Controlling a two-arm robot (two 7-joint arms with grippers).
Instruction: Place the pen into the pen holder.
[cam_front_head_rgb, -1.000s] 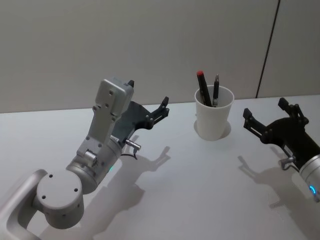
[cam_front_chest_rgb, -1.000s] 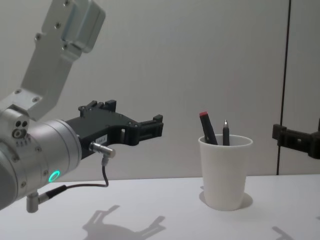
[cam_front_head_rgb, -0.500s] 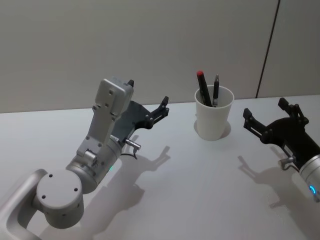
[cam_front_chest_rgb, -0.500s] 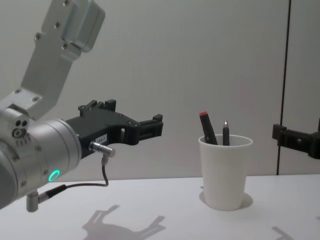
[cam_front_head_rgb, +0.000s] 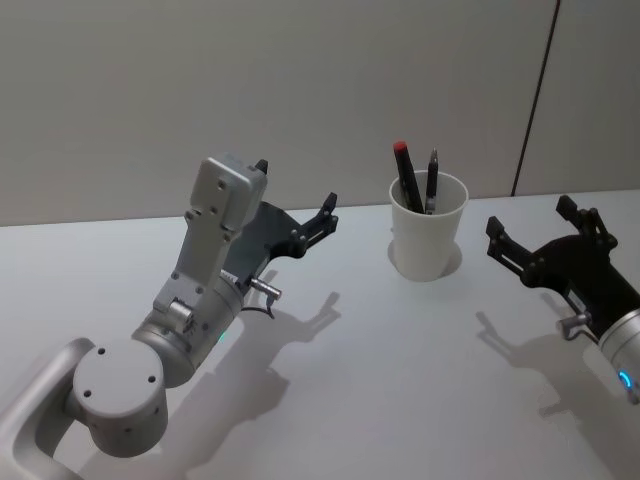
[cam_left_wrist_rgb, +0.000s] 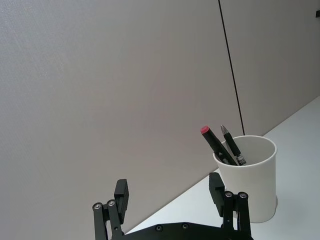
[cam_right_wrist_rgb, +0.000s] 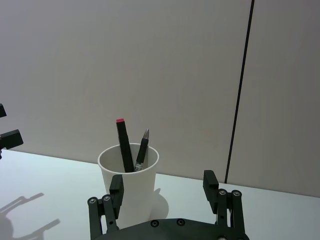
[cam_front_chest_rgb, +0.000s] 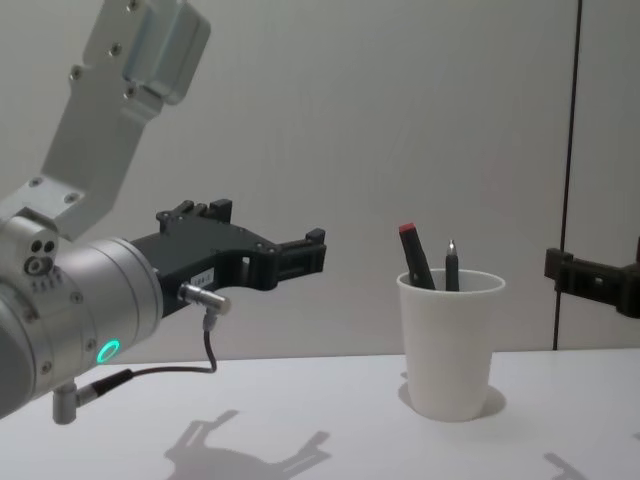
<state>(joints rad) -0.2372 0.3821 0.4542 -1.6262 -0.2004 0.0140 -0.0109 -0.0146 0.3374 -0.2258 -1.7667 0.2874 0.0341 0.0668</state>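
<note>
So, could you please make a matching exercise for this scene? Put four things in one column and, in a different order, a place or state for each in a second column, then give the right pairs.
Column 1
1. pen holder
2. red-capped pen
3. left gripper
4. right gripper

Column 2
A. open and empty, to the robot's left of the cup
B. leaning inside the cup, next to a dark pen
C. standing upright on the white table
D. open and empty, to the robot's right of the cup

Right pairs: 1-C, 2-B, 3-A, 4-D
</note>
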